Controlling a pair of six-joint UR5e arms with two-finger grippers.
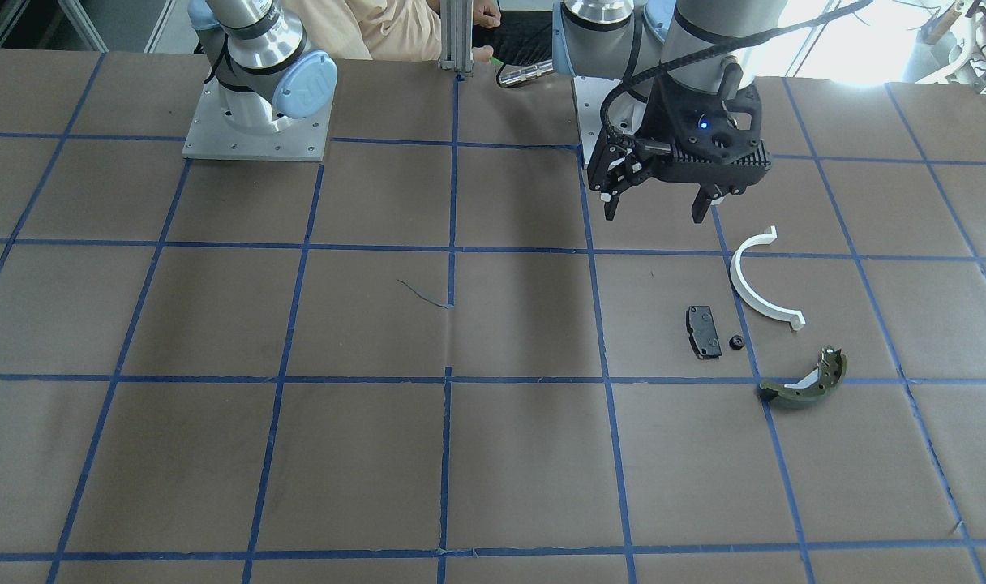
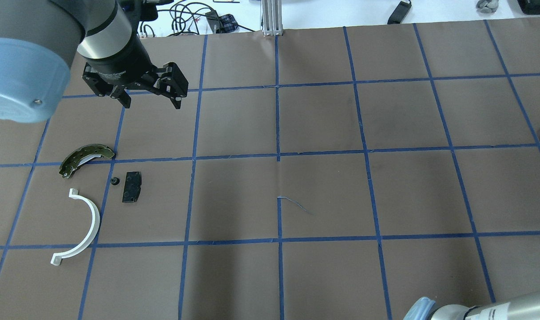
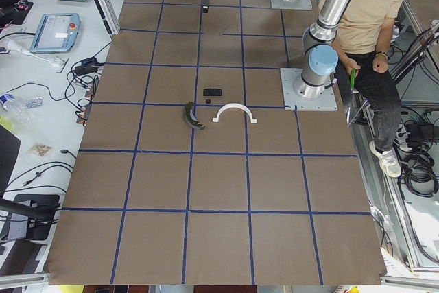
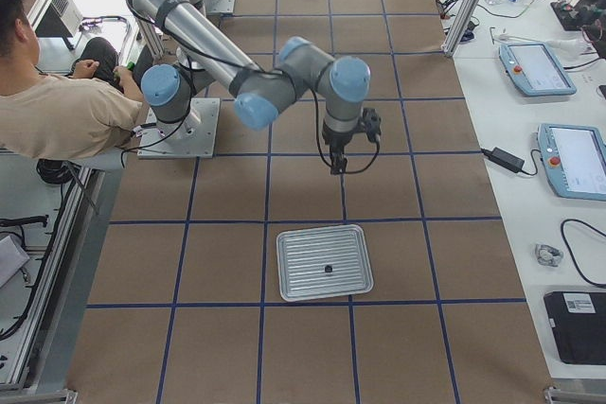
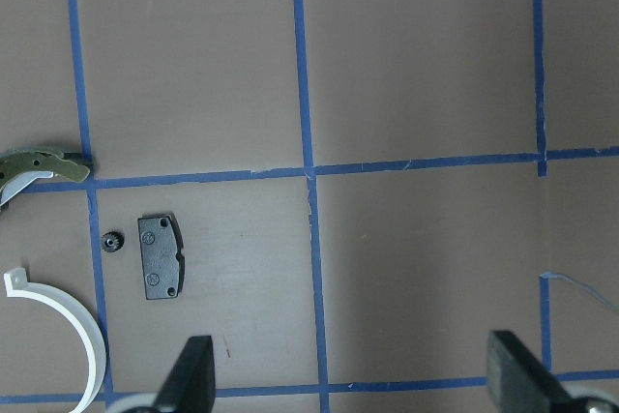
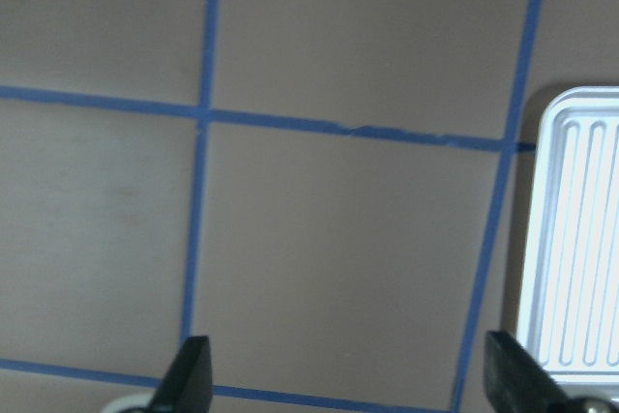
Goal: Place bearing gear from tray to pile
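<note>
One small black bearing gear (image 1: 735, 341) lies on the brown-paper table (image 1: 379, 324), just beside the black rectangular pad (image 1: 704, 331) and near the white plastic half-ring (image 1: 756, 284) and the olive-green curved brake shoe (image 1: 805, 383). Left gripper (image 1: 653, 217) hovers nearby, fingers apart, empty. Right gripper (image 6: 353, 379) has fingers apart beside the ribbed silver metal tray (image 6: 580, 239). A small dark part (image 4: 327, 269) sits at the tray's centre.

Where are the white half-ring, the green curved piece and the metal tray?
white half-ring (image 2: 94, 218): overhead view, outer curve.
green curved piece (image 2: 74, 159): overhead view, flat web.
metal tray (image 4: 303, 262): right-side view, ribbed floor.
</note>
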